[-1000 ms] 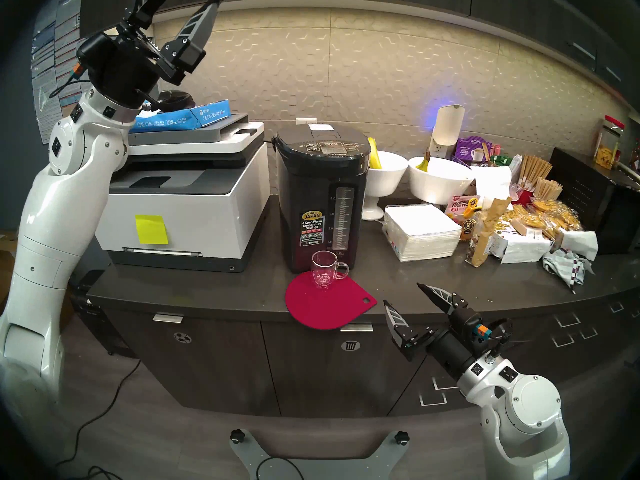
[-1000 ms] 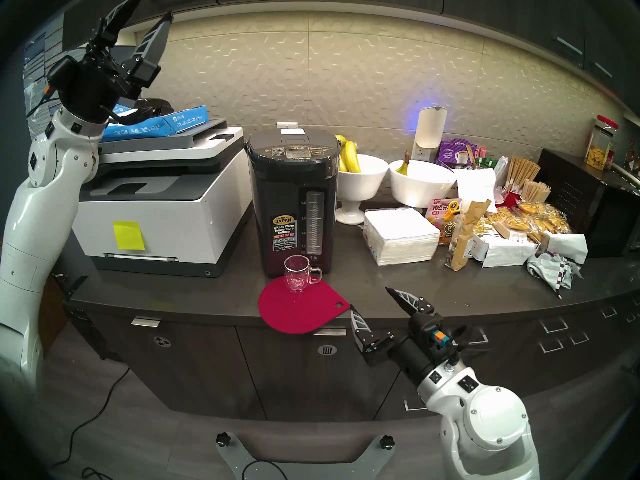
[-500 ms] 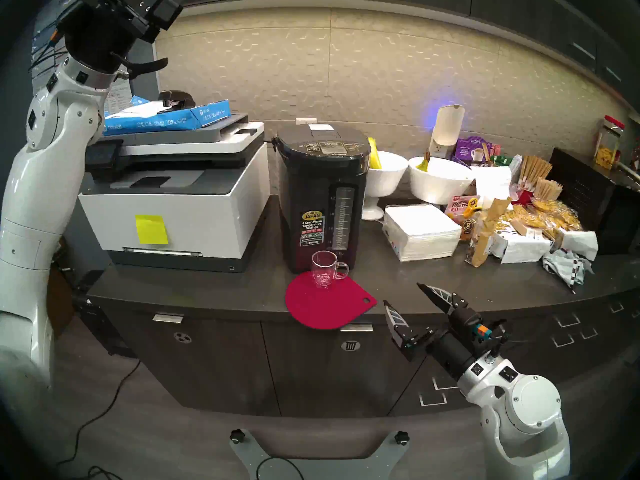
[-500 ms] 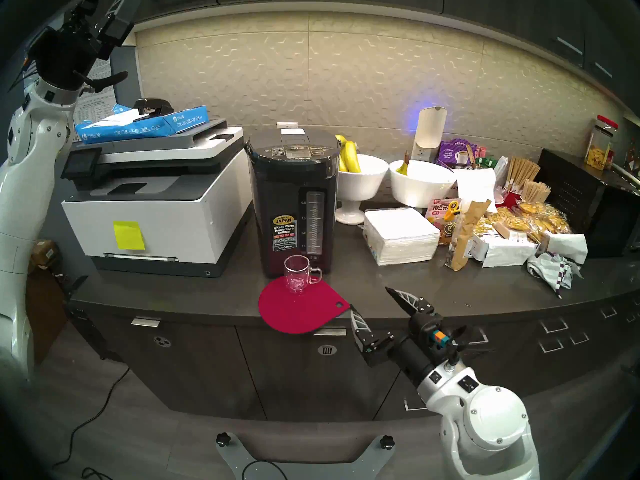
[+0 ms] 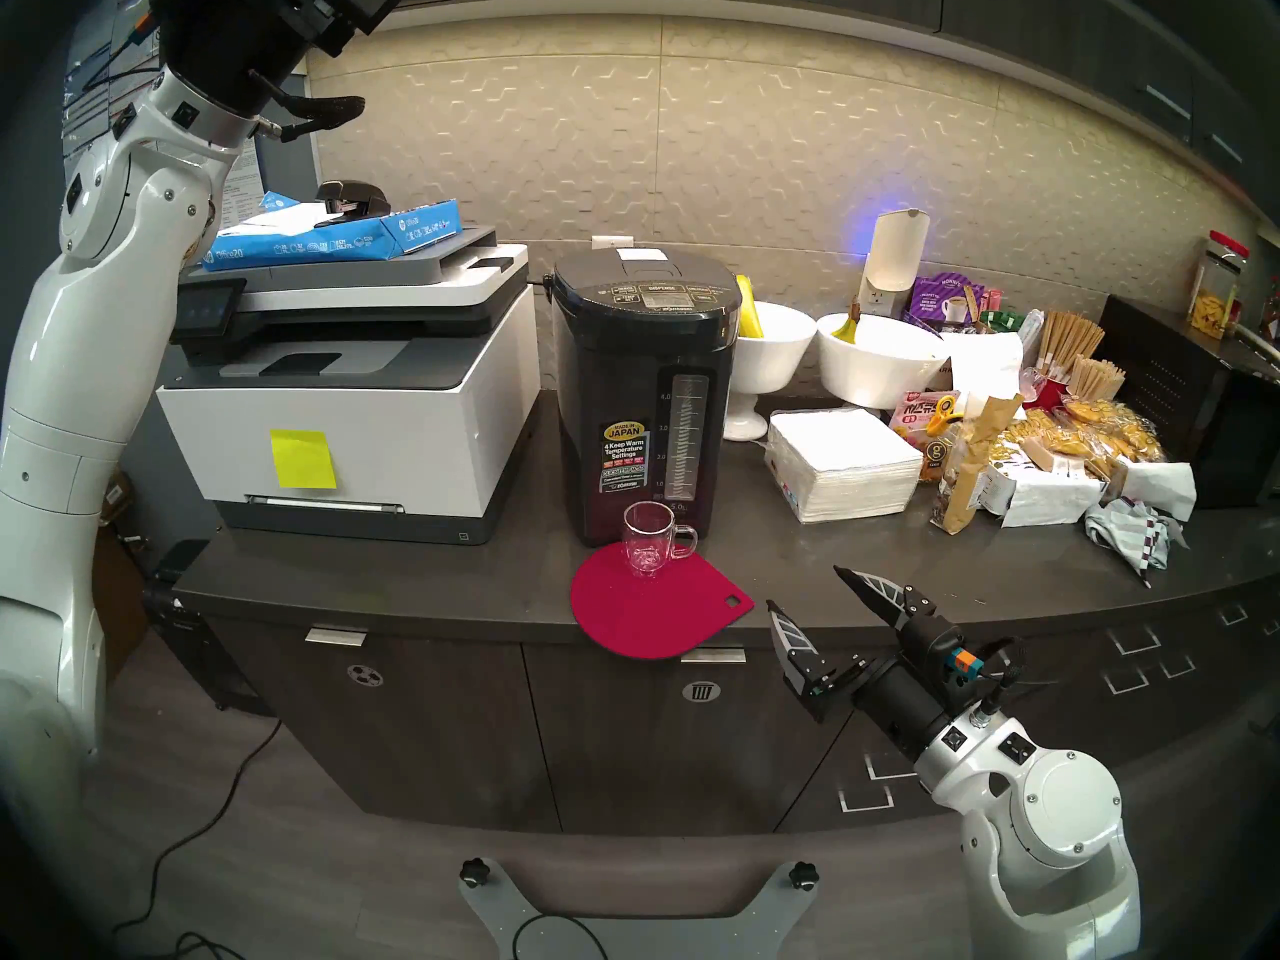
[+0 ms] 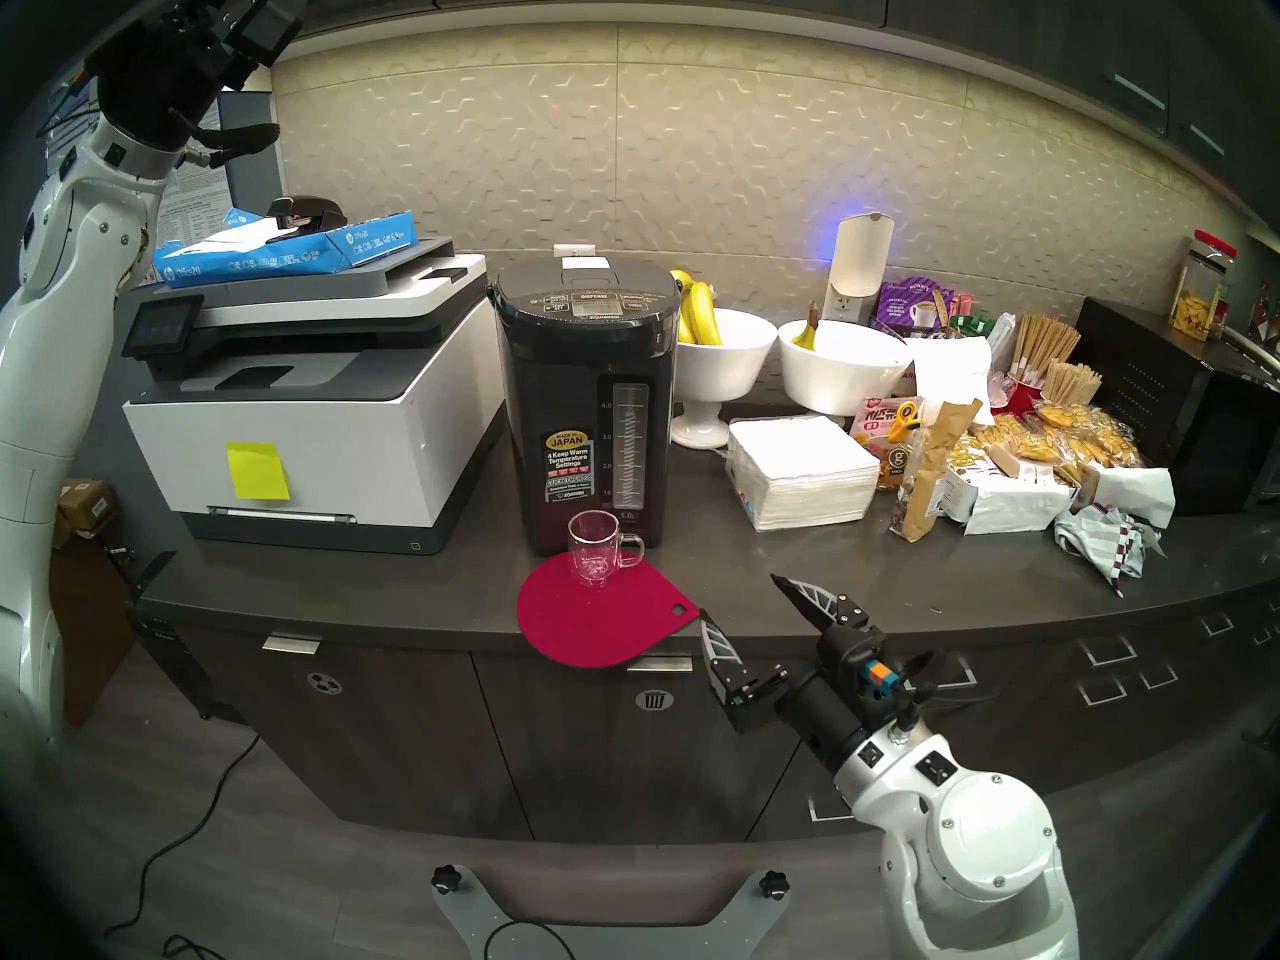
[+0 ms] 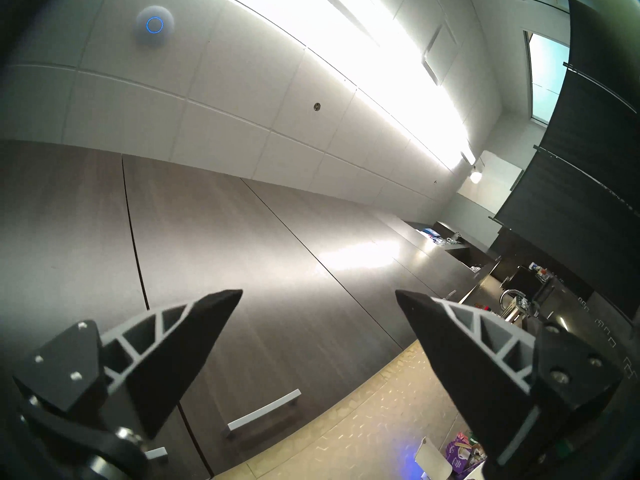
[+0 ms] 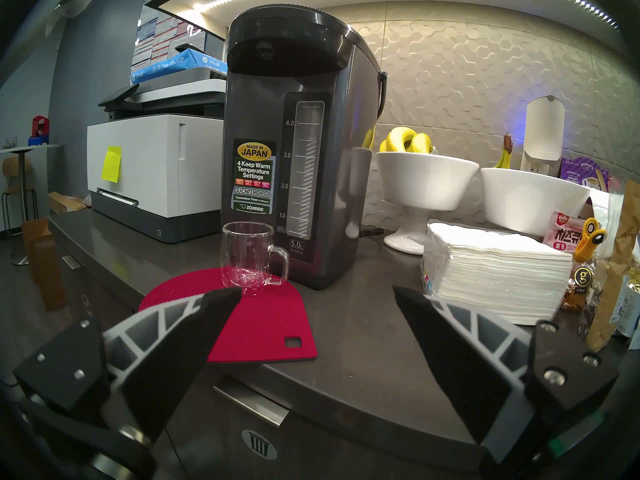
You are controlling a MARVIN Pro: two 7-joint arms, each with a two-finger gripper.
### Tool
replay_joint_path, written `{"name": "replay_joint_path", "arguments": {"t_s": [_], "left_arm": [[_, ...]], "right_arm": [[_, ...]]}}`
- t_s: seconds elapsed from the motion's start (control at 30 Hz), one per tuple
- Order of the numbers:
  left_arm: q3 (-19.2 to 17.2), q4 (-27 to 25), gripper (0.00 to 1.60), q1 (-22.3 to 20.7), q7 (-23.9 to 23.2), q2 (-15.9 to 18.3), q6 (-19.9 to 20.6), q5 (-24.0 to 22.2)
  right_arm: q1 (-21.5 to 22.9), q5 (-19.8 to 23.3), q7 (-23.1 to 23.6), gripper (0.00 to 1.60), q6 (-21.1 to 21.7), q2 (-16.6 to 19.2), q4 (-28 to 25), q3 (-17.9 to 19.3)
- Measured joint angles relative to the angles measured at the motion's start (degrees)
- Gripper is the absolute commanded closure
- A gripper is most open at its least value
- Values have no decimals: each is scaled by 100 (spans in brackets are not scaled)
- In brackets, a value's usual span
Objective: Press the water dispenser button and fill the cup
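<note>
Left gripper (image 7: 318, 292), jaws wide and empty, has swung up above the printer (image 5: 346, 390), facing cabinets; right gripper (image 5: 807, 588) spread, empty, unmoved near the empty cup (image 5: 647, 539) under the water dispenser (image 5: 641, 397); button (image 5: 661, 288) unpressed.

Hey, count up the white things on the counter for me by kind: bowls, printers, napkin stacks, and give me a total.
White bowls: 2, a pedestal bowl and a wide bowl
White printer: 1
White napkin stack: 1
Total: 4
</note>
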Motion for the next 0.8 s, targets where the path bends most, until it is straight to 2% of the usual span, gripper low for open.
{"name": "replay_joint_path", "arguments": {"t_s": [0.17, 0.5, 0.8], "left_arm": [[-108, -195, 0, 142, 107, 115, 339, -201], [-413, -570, 0, 736, 177, 482, 883, -507], [-502, -245, 0, 697, 31, 678, 1169, -595]], "right_arm": [[0, 0, 0, 0, 0, -1, 0, 0], [0, -1, 1, 0, 0, -2, -1, 1], [0, -2, 1, 0, 0, -3, -1, 1]]}}
